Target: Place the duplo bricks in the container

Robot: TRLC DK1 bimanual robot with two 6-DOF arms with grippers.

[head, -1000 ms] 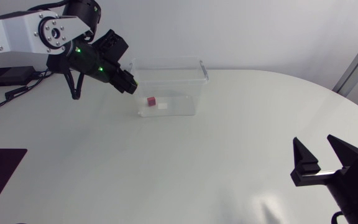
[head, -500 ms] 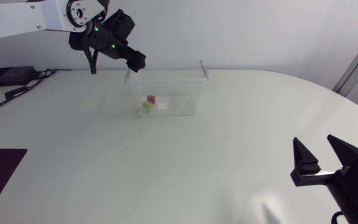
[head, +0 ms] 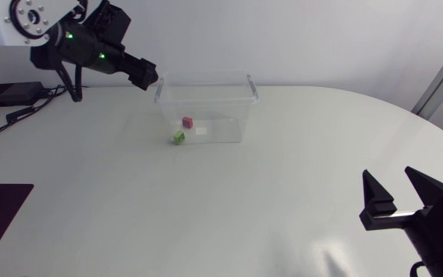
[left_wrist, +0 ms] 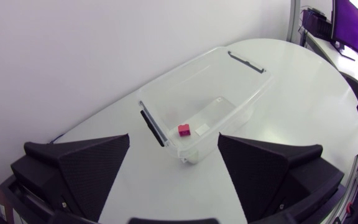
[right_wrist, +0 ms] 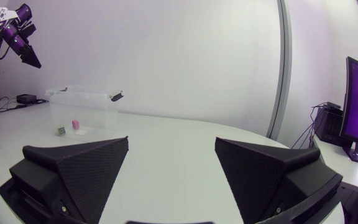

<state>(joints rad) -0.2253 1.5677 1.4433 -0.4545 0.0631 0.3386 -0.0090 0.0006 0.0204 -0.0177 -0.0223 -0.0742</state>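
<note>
While your left claw [head: 148, 79] hangs open near the container [head: 206, 78] holding a red brick [head: 187, 121] and a green brick [head: 178, 137], your right claw [head: 388, 174] gapes empty.

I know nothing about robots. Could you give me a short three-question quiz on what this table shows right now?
1. Fill in: the left gripper and the right gripper both stand ___.
2. True or false: the small red plastic brick lies outside the clear plastic container.
3. The small green plastic brick is: A) in the left gripper; B) in the container; C) in the right gripper.
Key: 1 open; 2 false; 3 B.
</note>
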